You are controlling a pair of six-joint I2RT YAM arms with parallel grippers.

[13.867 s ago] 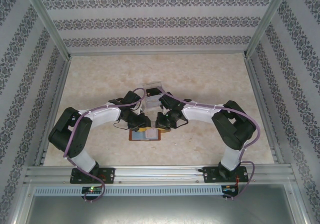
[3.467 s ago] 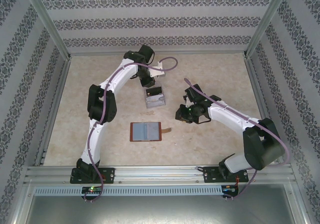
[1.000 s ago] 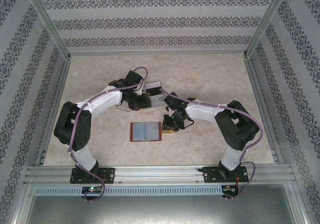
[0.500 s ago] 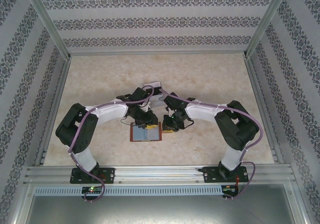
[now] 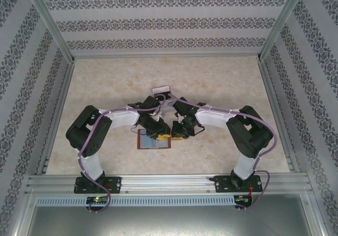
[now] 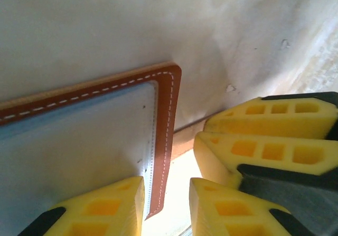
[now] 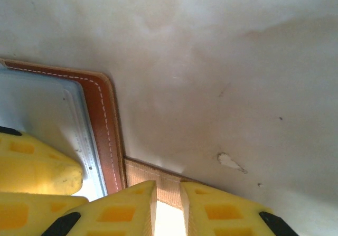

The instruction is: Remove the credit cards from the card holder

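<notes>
Low over the open card holder (image 5: 153,141), lying flat between both arms, the left gripper (image 6: 166,194) is back from the far side, jaws slightly apart astride its right edge, so another of the credit cards looks due out. Opposite, the right gripper (image 7: 168,191), elbow folded, sits nearly closed on the strap tab (image 7: 153,177), apparently steadying it.

Left arm (image 5: 119,119): white links, black joints.
Right arm (image 5: 216,117): same finish.
Cables (image 5: 273,140): lilac, routed along each arm.
Jaws: yellow, rectangular recesses, black backing.
Bases (image 5: 96,184): black plates.
</notes>
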